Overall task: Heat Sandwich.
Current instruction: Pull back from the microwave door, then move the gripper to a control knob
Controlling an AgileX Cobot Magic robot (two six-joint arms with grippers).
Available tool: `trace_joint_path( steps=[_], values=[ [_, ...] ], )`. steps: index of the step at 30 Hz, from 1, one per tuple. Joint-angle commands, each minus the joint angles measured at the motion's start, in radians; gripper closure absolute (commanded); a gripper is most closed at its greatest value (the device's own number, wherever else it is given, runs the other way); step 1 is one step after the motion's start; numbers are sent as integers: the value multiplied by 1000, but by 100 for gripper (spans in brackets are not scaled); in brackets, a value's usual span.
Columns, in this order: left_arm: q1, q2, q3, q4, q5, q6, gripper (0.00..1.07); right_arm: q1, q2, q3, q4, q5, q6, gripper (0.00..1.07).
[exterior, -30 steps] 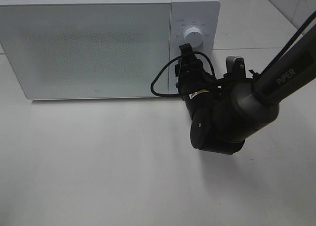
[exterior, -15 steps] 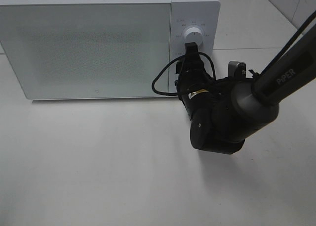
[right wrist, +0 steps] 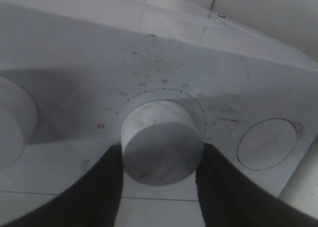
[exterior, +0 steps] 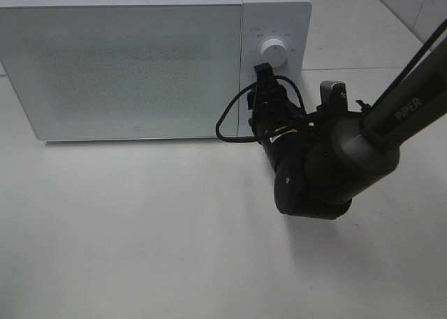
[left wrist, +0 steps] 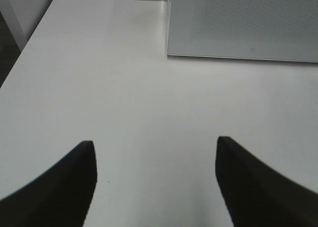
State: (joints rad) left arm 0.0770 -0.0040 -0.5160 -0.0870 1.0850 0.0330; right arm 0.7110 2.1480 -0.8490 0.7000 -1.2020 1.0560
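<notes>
- The white surface (exterior: 140,228) carried a white microwave (exterior: 126,61), its frosted door shut.
- I could not see the sandwich in any view, so I could not tell where it was.
- The right gripper (exterior: 264,72) was at the control panel, its fingers (right wrist: 99,187) pinching the sides of a dial (right wrist: 161,142).
- The left gripper (left wrist: 155,142) hung over bare surface near the microwave's front, fingers spread wide and holding nothing.

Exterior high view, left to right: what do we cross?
microwave door → dial → right arm's PiPER-labelled link
</notes>
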Motion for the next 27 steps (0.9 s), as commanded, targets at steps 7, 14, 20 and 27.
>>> trace_joint_path(
  steps=[7, 14, 20, 27],
  values=[
    [2, -17, 1, -3, -16, 1, 41, 14, -46, 45, -49, -185, -140, 48],
    [2, -17, 1, -3, -16, 1, 41, 14, -165, 127, -116, -127, -431, 48],
    [2, -17, 1, -3, -16, 1, 41, 14, -243, 178, -131, -30, -566, 48],
    [2, -17, 1, -3, -16, 1, 41, 14, -372, 211, -209, 265, -781, 48]
  ],
)
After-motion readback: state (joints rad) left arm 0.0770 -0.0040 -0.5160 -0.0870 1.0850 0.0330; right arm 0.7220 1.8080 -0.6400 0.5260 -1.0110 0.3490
